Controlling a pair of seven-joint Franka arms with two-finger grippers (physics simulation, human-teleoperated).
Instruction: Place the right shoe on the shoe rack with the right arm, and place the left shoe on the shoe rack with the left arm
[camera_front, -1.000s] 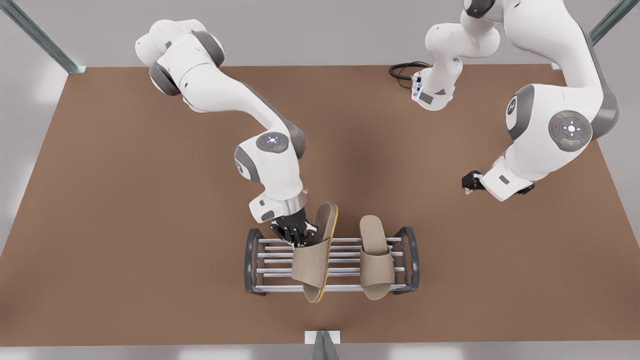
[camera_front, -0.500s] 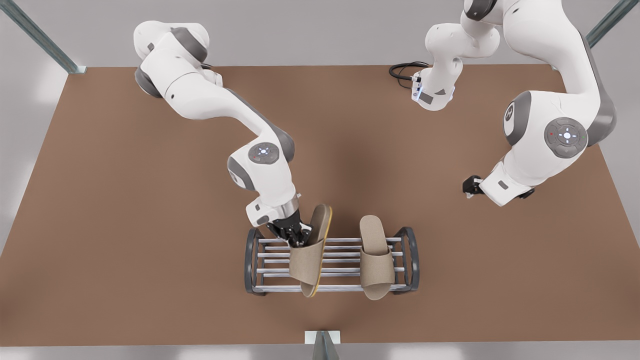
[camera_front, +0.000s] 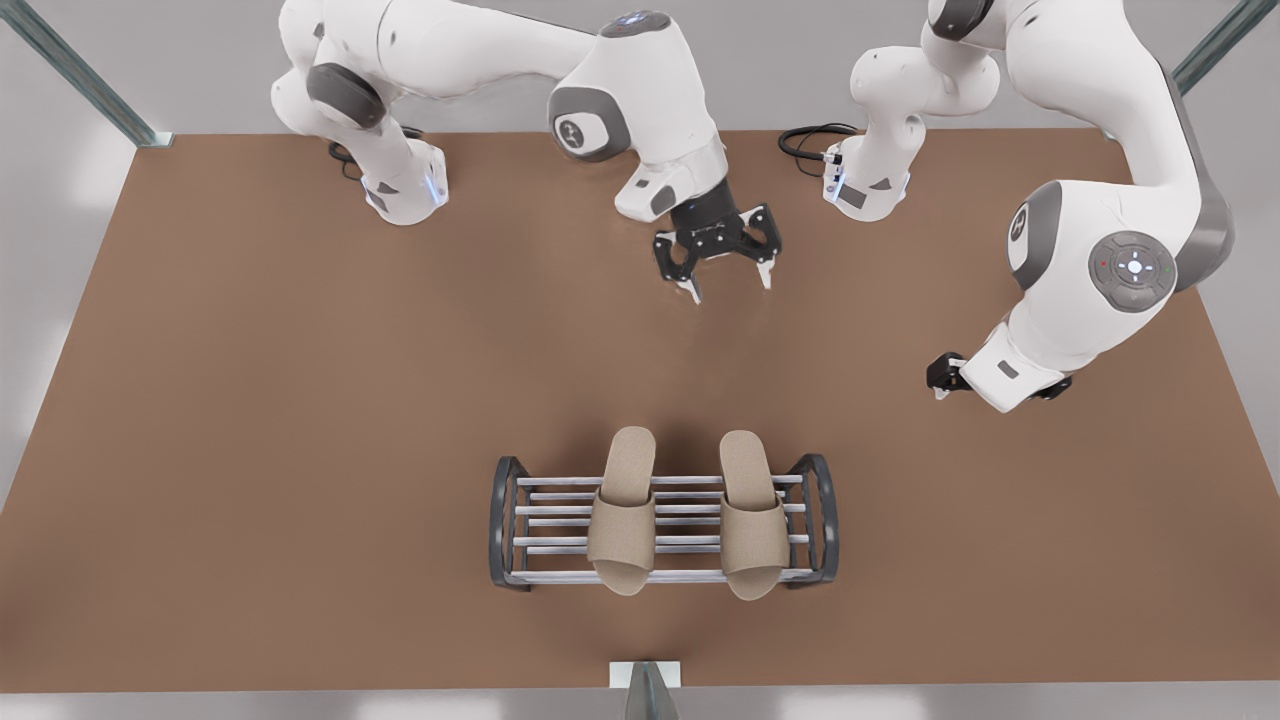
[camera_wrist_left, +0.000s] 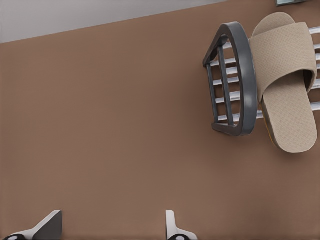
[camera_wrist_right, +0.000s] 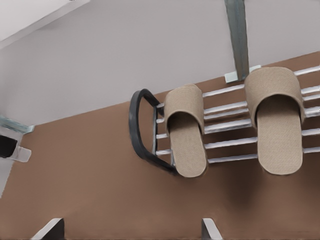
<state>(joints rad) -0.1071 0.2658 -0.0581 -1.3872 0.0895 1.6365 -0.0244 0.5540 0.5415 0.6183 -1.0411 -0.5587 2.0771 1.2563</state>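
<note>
Tan slippers both on rack (camera_front: 510, 520), near middle of bench edge opposite arm bases. Right shoe (camera_front: 622, 510) lies at front view's left, left shoe (camera_front: 750, 515) beside it, not touching. Your right gripper (camera_front: 730, 290) hangs near base-side edge, fingers (camera_wrist_right: 52, 227) spread wide, empty. Your left gripper (camera_front: 938, 380) waits toward front view's right edge, fingers (camera_wrist_left: 47, 226) parted, empty.

Left wrist view: shoe rack (camera_wrist_left: 248, 85) cut by edge, slipper whole.
</note>
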